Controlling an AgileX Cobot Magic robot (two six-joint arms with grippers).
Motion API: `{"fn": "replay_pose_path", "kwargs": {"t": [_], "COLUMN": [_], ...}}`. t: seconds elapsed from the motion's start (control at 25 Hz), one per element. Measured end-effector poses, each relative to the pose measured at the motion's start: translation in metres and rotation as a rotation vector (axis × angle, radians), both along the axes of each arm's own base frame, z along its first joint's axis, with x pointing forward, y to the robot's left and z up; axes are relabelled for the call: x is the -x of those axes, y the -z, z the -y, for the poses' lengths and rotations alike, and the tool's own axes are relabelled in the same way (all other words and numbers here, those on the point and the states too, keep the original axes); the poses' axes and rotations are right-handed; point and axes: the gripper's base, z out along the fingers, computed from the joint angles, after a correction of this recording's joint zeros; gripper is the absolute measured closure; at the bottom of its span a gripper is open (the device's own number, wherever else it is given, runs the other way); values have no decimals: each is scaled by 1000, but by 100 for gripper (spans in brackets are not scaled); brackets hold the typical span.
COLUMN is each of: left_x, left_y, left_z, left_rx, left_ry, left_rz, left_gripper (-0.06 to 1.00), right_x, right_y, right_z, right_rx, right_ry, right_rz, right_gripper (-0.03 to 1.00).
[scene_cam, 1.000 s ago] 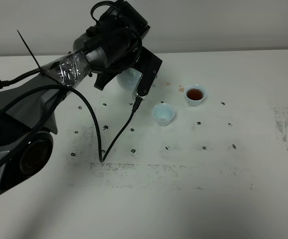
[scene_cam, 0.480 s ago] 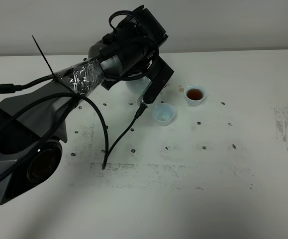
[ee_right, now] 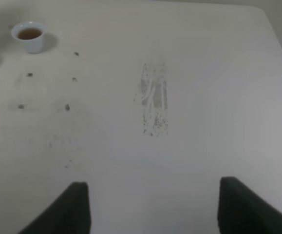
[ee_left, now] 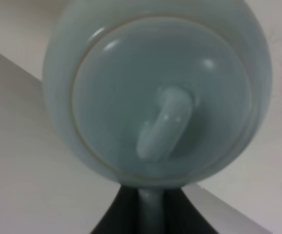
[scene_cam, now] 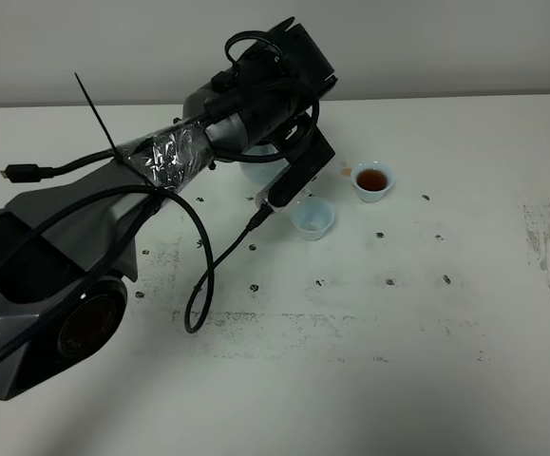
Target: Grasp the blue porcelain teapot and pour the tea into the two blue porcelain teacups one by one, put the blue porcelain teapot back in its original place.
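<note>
Left of the filled teacup, as seen from the high camera, the blue porcelain teapot is gripped by the left claw, whose dark fingers are clamped on either side of the pot's pale handle. Most of the pot is hidden in that view behind the left arm, which is stretched across the white counter towards the filled teacup; whether the pot rests on the counter or hangs clear of it cannot be told. From the left wrist camera the pot is seen close up from the lid side, its round lid and curved knob filling the frame. Dark reddish tea is held in the filled teacup, and a brownish stain is marked on the counter just beside it. The second teacup stands upright near the filled teacup, nearer the camera and between it and the arm, with only a pale blue interior shown. A black cable hangs in a loop from the left arm well away from the filled teacup. The right claw is held with its fingers wide apart and gripping nothing, well apart from the filled teacup, with a grey scuffed patch lying between them.
</note>
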Motion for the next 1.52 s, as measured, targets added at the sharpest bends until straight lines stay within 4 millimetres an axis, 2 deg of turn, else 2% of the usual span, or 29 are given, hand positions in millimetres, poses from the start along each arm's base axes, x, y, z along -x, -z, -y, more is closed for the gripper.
{"fn": "replay_pose_path", "kwargs": {"t": [0.28,0.88,1.52], "left_x": [2,7,16], "left_y": [-4,9,4], "left_z": [5,20,31], "left_rx": [-65,-174,-316], "left_ry": [36,93,181], "left_rz": [42,80,102], "left_gripper": [94,94,94], "right_x": [0,0,0], "right_y": [0,0,0], "right_z": [0,0,0], "right_rx": [0,0,0], "right_ry": [0,0,0], "right_rz": [0,0,0], "right_gripper": [43,43,43]}}
